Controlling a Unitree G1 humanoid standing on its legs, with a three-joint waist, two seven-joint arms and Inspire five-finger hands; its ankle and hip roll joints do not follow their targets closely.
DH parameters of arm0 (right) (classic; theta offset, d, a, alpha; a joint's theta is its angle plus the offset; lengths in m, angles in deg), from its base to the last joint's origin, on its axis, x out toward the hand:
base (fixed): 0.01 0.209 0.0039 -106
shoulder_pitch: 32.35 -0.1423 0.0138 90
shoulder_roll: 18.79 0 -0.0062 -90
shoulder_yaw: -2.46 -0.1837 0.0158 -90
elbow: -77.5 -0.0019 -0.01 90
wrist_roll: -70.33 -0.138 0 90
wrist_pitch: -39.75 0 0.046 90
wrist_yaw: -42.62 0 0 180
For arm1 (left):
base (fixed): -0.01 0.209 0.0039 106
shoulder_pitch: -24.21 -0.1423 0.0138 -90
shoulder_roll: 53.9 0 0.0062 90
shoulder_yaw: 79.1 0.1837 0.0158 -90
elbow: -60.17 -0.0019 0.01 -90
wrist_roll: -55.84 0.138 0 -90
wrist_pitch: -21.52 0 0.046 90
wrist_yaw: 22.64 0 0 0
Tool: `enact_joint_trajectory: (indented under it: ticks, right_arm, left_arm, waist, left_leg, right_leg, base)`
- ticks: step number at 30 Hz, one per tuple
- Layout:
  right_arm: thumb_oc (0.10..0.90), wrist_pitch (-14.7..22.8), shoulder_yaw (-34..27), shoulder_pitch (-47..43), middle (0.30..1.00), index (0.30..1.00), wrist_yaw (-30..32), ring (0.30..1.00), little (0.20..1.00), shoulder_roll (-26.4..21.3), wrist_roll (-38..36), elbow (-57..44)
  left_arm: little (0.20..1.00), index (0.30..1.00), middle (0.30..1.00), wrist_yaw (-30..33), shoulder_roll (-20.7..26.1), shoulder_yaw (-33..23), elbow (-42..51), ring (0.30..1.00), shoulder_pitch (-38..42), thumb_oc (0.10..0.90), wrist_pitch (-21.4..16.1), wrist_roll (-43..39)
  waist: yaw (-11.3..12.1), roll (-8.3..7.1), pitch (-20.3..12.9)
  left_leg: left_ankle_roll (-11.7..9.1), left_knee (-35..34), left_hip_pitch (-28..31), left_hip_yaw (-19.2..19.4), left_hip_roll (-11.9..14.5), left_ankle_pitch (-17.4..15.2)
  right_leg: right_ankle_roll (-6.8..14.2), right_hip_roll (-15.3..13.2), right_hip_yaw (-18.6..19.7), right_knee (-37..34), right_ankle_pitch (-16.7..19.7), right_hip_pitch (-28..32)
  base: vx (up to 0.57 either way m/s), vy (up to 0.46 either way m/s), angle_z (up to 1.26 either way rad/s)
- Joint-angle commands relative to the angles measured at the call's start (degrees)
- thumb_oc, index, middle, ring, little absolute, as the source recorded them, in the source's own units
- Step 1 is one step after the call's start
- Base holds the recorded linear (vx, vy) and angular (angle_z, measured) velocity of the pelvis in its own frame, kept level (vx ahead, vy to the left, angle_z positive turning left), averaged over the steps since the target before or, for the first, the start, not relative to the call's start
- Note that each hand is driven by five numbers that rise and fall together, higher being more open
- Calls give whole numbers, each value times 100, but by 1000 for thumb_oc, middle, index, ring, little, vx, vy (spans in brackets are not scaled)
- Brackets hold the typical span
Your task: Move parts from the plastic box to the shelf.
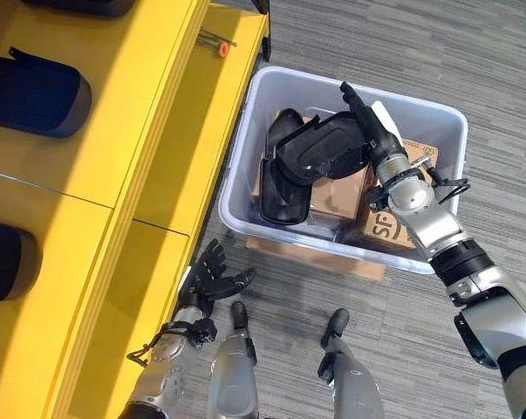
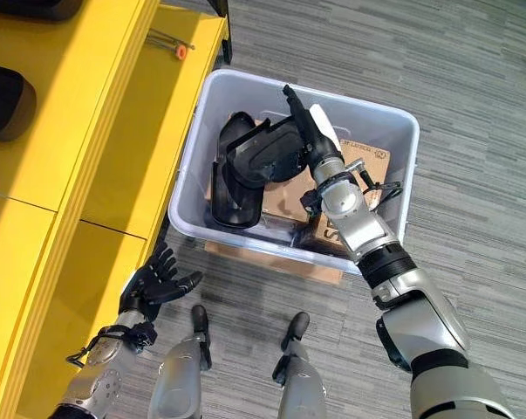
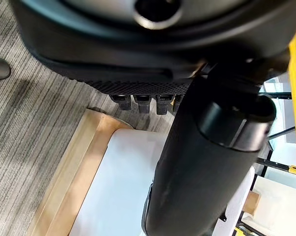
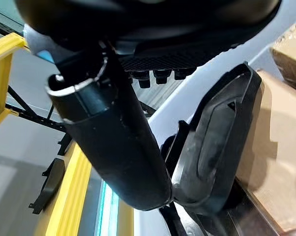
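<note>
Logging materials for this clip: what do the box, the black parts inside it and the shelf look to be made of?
The box looks like translucent pale plastic: smooth rounded rim, faint see-through walls. The black parts, one touched by the right hand, seem moulded matt plastic, with curved shells and raised ribs. The shelf looks like yellow painted metal or board; its flat, slightly glossy surface leaves that open.

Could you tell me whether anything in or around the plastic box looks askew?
Yes. The black parts lean on cardboard boxes in the plastic box, tilted and overlapping, and the right hand reaches into the pile.
</note>
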Motion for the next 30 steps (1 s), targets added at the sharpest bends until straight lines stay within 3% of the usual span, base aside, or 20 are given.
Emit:
enact_joint_trajectory:
  ticks: [1,22,30]
  right_arm:
    - [900,395,-167,-1036,1000,1000,354,1000,1000,51,-275,-12]
    - [900,315,-80,-1496,1000,1000,542,1000,1000,547,-343,368]
    - [900,228,154,-1903,1000,1000,646,1000,1000,432,204,631]
  left_arm:
    - [1000,1000,1000,31,334,224,717,1000,-43,900,-461,-177]
    - [1000,1000,1000,281,294,327,667,1000,123,900,-469,-281]
    - [1000,1000,1000,356,297,366,678,1000,151,900,-523,-343]
  waist:
    - [52,-95,-302]
    - [195,-120,-178]
    - [244,-95,-84]
  left_leg:
    - [-280,-144,-378,-117,448,691]
    - [-267,-112,-663,-297,305,489]
    - [-232,-54,-878,-340,241,448]
  right_leg:
    - [531,-671,397,396,-361,564]
    - [626,-694,301,279,-196,562]
    - [644,-704,277,280,-104,463]
  base:
    - [0,0,0]
    - [21,3,4]
    - [9,8,4]
